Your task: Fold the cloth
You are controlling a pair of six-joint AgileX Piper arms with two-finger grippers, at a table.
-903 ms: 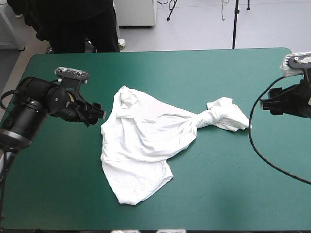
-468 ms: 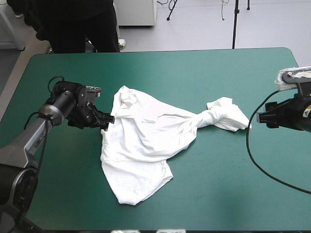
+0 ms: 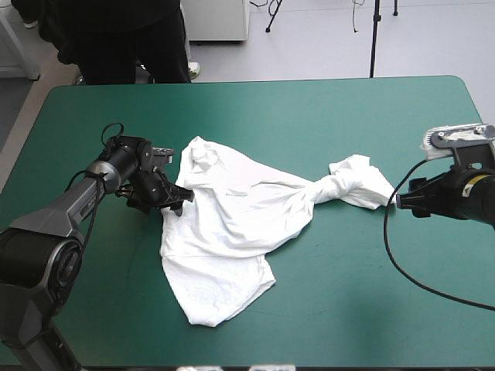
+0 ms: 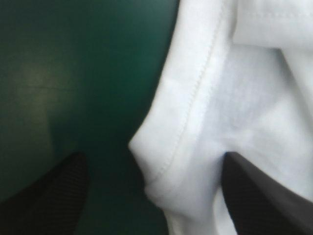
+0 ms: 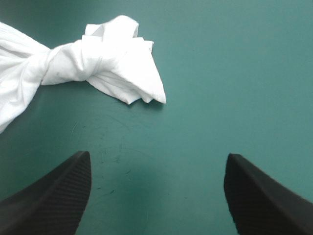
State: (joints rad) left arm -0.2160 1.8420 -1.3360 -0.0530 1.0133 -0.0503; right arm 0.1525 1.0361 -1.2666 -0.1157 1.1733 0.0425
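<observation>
The white T-shirt (image 3: 232, 232) lies crumpled across the middle of the teal-green table, one end twisted into a knot-like bunch (image 3: 356, 185) pointing right. My left gripper (image 3: 178, 202) is low at the shirt's left edge, open, with a stitched hem fold (image 4: 186, 147) lying between its fingers (image 4: 44, 196). My right gripper (image 3: 402, 199) stands open just right of the twisted end (image 5: 112, 63), which lies a short way ahead of its fingers (image 5: 49, 196), apart from them.
Bare teal-green cover (image 3: 371, 294) stretches along the front and right of the shirt. The table's far edge (image 3: 255, 81) runs behind it.
My left gripper has swung right and down to the shirt's left edge, its fingers now around the hem. My right gripper has moved left toward the twisted end. The shirt has not shifted.
</observation>
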